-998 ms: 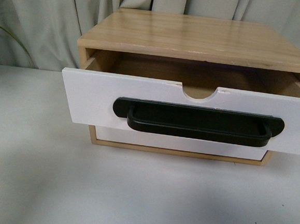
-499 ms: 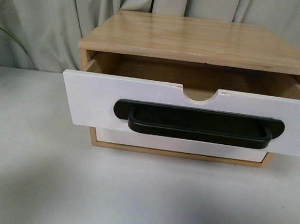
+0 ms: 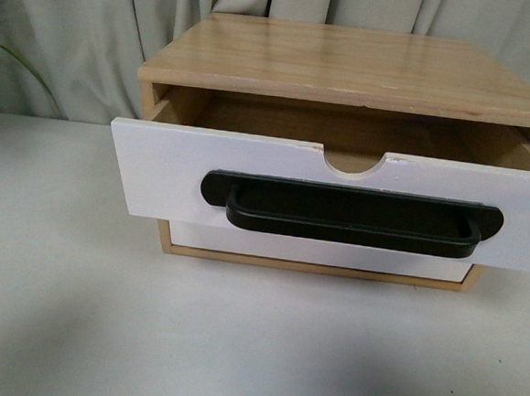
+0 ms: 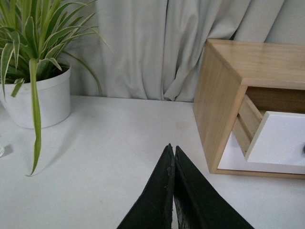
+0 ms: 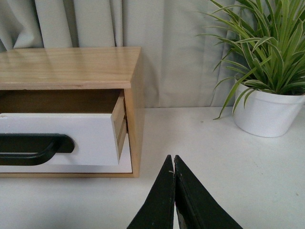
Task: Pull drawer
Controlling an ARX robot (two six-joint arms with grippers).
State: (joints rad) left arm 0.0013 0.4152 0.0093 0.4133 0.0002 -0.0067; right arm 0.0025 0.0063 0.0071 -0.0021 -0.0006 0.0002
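The drawer point(image 3: 166, 176) stands pulled partway out of a light wood cabinet point(image 3: 349, 67), with its white front, black bar handle point(image 3: 351, 216) and half-round notch point(image 3: 352, 164) facing me. Its wood side shows in the right wrist view, drawer point(image 5: 95, 138), and in the left wrist view, drawer point(image 4: 279, 143). Neither arm appears in the front view. My left gripper point(image 4: 172, 149) is shut and empty over the table, left of the cabinet. My right gripper point(image 5: 173, 160) is shut and empty, off the cabinet's right corner.
Below the drawer sits a plain white drawer front point(image 3: 316, 253) without a handle. A potted plant point(image 4: 40, 98) stands to the cabinet's left and another potted plant point(image 5: 267, 112) to its right. A grey curtain point(image 3: 85, 28) hangs behind the white table point(image 3: 235, 342).
The drawer and cabinet stay put apart from a slight shift of the whole view. No gripper shows in the front view in any frame.
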